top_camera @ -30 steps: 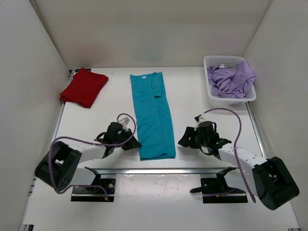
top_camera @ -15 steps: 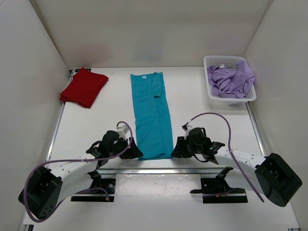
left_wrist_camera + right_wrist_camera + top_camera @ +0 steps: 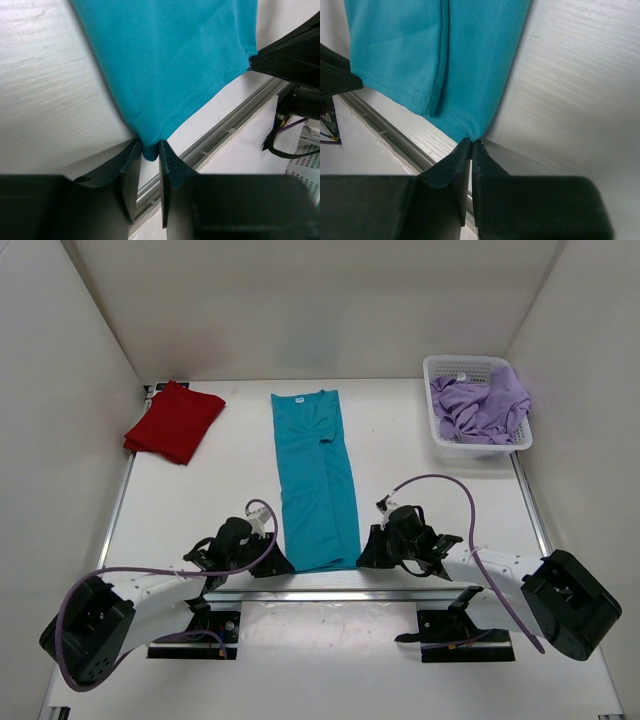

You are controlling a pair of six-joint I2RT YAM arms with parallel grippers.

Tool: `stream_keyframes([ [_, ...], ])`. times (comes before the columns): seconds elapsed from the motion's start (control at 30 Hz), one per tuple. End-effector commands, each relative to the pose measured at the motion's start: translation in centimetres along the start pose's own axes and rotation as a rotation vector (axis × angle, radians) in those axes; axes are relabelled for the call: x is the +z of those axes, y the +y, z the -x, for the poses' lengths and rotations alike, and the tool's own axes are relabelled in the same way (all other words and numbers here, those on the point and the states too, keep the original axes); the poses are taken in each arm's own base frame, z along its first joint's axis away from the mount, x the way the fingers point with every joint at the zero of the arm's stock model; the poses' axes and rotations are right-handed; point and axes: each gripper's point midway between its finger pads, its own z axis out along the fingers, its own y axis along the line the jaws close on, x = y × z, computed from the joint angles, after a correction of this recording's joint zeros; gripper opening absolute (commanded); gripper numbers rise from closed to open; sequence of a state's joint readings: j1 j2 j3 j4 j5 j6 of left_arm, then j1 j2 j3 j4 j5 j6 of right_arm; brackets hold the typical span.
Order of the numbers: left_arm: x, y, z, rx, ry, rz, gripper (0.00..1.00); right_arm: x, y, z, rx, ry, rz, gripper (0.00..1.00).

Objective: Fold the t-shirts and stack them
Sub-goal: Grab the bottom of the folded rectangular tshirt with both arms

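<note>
I see the teal t-shirt (image 3: 318, 480) lying as a long narrow strip down the middle of the table (image 3: 190, 500), hem towards the arms. My left gripper (image 3: 149, 148) pinches its near left corner, my right gripper (image 3: 471, 143) its near right corner. The red t-shirt (image 3: 175, 421) sits folded far left, the lavender t-shirt (image 3: 482, 405) heaped in the basket (image 3: 447, 364) far right
</note>
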State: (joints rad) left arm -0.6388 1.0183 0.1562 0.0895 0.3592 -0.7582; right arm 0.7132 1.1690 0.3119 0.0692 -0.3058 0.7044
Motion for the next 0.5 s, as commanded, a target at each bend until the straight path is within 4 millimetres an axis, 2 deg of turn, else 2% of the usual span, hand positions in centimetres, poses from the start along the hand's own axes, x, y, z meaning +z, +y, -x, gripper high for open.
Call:
stream_keyframes([
  [0.0,0.0,1.9,-1.7,-0.031,0.050,0.070,0.30,0.0,0.5,0.3,-0.021,-0.030,0.018,0.02],
  [0.03,0.1,1.7,-1.8,-0.034,0.055,0.060,0.28,0.1,0.3,0.1,-0.020,-0.026,0.012,0.00],
  [0.13,0.1,1.5,-1.5,-0.021,0.044,0.064,0.11,-0.1,0.8,-0.1,-0.031,-0.027,0.021,0.00],
  [0.2,-0.2,1.9,-2.1,-0.020,0.064,0.087,0.02,-0.1,1.0,-0.8,-0.048,-0.010,0.014,0.01],
  [0.23,-0.4,2.0,-2.0,-0.010,0.059,0.097,0.01,-0.1,0.7,-1.1,-0.038,0.003,-0.012,0.00],
  [0.3,-1.1,2.3,-2.7,-0.011,0.084,0.109,0.00,-0.4,1.4,-1.7,-0.063,0.011,-0.018,0.00],
  [0.4,-2.5,3.0,-3.9,-0.052,0.105,0.134,0.00,-0.9,3.5,-3.3,-0.077,0.049,0.017,0.00],
  [0.43,-2.8,2.0,-3.3,-0.043,0.078,0.097,0.00,-1.0,3.7,-3.3,-0.075,0.053,0.027,0.00],
  [0.47,-3.3,2.0,-2.8,-0.047,0.061,0.101,0.00,-1.1,4.0,-2.8,-0.089,0.045,0.030,0.00],
])
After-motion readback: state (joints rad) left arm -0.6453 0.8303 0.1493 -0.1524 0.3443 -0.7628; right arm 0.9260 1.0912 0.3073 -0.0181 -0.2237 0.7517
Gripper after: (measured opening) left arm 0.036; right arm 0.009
